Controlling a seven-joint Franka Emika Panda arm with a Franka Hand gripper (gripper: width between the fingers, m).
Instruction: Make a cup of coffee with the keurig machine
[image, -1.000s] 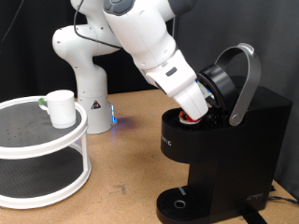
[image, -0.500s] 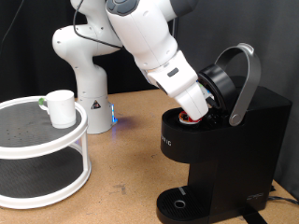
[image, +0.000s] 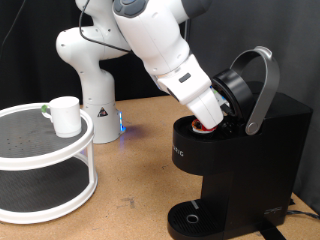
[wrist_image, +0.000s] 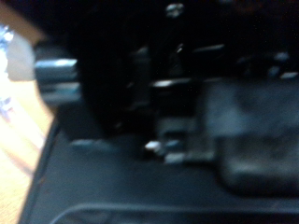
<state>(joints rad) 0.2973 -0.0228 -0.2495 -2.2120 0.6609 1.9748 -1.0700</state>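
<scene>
Here we see the gripper (image: 208, 124) reaching down into the open head of the keurig machine (image: 240, 170), whose grey handle band is raised at about one o'clock. A small red-topped pod (image: 204, 126) shows at the tip of the gripper in the brew chamber; whether the jaws are spread or pinching it we cannot tell. The cup (image: 65, 115) stands well apart at nine o'clock on the top tier of a round white stand (image: 45, 158) on the worktop (image: 140, 190). The wrist view is dark and blurred.
</scene>
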